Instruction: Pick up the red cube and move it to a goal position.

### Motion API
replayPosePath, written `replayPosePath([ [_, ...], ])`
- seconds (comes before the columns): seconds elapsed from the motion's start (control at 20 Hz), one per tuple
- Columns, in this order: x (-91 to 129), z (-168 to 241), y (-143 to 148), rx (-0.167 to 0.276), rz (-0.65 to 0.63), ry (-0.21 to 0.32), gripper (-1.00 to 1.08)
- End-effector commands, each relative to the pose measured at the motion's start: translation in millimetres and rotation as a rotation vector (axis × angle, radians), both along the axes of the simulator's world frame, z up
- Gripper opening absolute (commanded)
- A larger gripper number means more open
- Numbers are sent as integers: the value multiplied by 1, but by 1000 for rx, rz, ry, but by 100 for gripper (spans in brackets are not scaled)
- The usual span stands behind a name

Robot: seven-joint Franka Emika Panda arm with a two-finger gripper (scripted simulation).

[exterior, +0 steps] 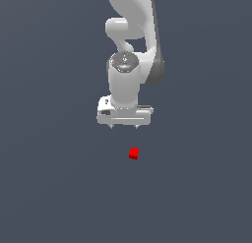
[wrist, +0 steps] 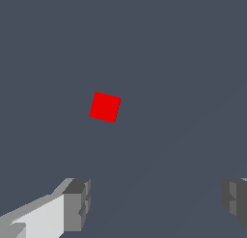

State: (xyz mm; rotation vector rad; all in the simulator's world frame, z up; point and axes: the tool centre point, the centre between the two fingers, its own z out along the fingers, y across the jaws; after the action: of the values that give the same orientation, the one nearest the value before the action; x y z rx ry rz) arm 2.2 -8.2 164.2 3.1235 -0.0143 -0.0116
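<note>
The red cube (exterior: 134,153) is a tiny bright red block lying on the flat grey floor, a little below the white arm's hand and slightly toward the exterior view's right. My gripper (exterior: 123,125) hangs pointing down, apart from the cube and not touching it. In the wrist view the red cube (wrist: 105,107) lies turned a little askew, ahead of the two grey fingertips (wrist: 77,203). The gripper (wrist: 155,202) stands open, with a wide gap and nothing between the fingers.
A plain dark grey floor (exterior: 49,188) spreads all around the cube. The white arm's body (exterior: 130,35) rises behind the gripper at the top of the exterior view. No other object shows.
</note>
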Motion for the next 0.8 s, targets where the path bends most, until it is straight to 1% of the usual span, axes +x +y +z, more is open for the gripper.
replayPosePath([
  [0.0,0,0,0,0,0,0,100],
  [0.35,4,-13,5,1,-23,-1,100],
  [0.75,20,-59,20,6,-99,-4,100],
])
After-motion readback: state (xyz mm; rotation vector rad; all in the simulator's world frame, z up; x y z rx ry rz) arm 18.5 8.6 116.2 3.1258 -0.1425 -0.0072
